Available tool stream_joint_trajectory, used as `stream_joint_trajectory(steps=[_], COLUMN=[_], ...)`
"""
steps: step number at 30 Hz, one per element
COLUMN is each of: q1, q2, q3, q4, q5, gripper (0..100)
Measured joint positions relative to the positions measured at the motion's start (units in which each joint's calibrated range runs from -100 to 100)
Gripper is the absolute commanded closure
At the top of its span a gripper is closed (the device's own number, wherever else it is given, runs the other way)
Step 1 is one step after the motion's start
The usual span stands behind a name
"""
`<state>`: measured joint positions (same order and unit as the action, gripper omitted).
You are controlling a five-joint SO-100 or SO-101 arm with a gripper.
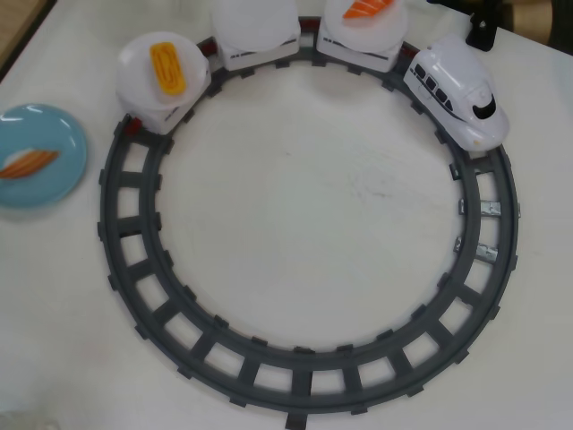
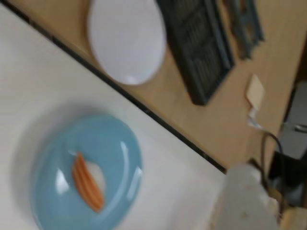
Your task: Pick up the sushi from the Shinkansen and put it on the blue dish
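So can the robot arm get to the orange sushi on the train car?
Probably yes. The orange sushi lies uncovered on top of its white plate behind the train, with nothing above it. The arm itself isn't fully visible, so its reach is uncertain.

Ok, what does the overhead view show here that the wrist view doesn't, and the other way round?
Overhead only: the Shinkansen on the round grey track, pulling cars with white plates; one plate carries a yellow egg piece, another a bright orange piece. Wrist only: a wooden surface beyond the table edge holding a loose white plate and dark track sections. Both: the blue dish with the sushi lying on it. The wrist view shows part of the gripper.
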<state>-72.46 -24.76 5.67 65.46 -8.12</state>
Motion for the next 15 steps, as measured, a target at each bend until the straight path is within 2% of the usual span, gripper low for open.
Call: stream_joint_trajectory(steps=[7, 15], q1=[-4.58, -8.34], q2=[-9.53, -21.59], q3=[30.1, 51.05], q4=[-15.46, -18.4], q5=[0.0, 0.0], gripper=[80, 79])
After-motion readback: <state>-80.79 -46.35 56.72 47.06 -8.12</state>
